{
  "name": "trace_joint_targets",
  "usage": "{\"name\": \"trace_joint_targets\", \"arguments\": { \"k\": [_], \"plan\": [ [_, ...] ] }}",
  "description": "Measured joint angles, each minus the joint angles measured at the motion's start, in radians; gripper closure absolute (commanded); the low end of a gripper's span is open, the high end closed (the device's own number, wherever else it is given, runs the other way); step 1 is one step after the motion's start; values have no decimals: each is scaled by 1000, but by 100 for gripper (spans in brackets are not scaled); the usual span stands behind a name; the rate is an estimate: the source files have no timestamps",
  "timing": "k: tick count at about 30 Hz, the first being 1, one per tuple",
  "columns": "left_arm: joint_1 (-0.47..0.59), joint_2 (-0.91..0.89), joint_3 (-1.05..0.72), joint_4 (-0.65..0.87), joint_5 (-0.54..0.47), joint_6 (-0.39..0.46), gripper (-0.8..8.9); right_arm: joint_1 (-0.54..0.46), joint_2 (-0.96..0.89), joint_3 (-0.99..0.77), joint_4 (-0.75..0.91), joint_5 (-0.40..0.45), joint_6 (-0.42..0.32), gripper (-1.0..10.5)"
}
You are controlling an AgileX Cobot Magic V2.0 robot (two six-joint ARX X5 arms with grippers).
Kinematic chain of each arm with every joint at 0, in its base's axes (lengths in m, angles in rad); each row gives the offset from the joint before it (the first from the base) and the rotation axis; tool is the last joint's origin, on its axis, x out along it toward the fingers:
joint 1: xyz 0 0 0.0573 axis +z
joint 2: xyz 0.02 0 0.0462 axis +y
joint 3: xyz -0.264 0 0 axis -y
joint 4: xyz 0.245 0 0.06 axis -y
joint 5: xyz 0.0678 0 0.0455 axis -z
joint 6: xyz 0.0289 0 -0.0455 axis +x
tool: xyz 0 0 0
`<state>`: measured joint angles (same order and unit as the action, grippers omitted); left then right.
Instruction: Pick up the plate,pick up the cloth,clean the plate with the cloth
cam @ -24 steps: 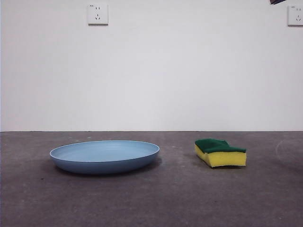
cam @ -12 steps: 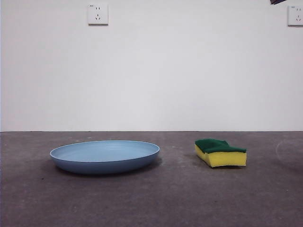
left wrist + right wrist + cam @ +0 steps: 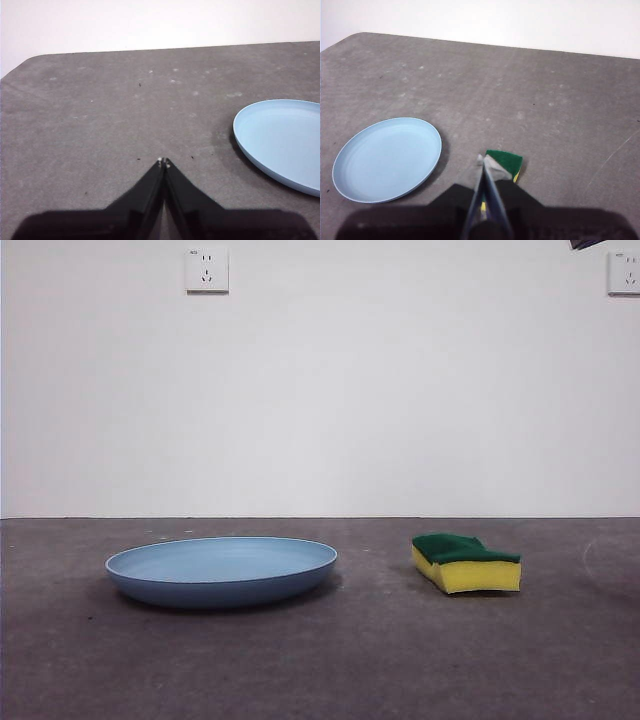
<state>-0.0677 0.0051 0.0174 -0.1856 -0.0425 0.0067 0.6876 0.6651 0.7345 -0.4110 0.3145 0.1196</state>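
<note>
A grey desk in front of a white wall, with two things on it and neither yet touched. The plate (image 3: 221, 570), wide, shallow and light blue, lies flat toward the left side of the desk. The cloth (image 3: 465, 562), really a yellow sponge with a green scouring top, lies flat toward the right side, well apart from the plate.

The left gripper (image 3: 163, 161) hangs above bare desk nearer the left edge, its jaws pressed together and holding nothing. The plate (image 3: 280, 142) sits off to one side of it. The right gripper (image 3: 483, 161) hangs high above the cloth (image 3: 505, 161), jaws also clenched and empty, with the plate (image 3: 387, 158) further toward the left edge. In the front view only a dark tip of an arm shows at the top right corner.

Judged risks from here:
- Both grippers must part their jaws before coming down; a closed gripper would only push its target along the desk.
- The plate's rim sits low on the desk, so a jaw may struggle to get under it and the plate may skid or tip.
- The sponge is soft and may squash or twist in a hard pinch.
- The lifted plate, held by one edge, may droop or slip during wiping.
</note>
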Motion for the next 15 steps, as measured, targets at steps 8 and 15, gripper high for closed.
{"name": "trace_joint_targets", "arguments": {
  "k": [8, 15],
  "plan": [
    [0, 0, 0, 0, 0, 0, 816, -47, -57, 0, -2, 3, -55, 946],
    [0, 0, 0, 0, 0, 0, 816, -311, -149, -27, 2, -74, -121, 946]
  ]
}}
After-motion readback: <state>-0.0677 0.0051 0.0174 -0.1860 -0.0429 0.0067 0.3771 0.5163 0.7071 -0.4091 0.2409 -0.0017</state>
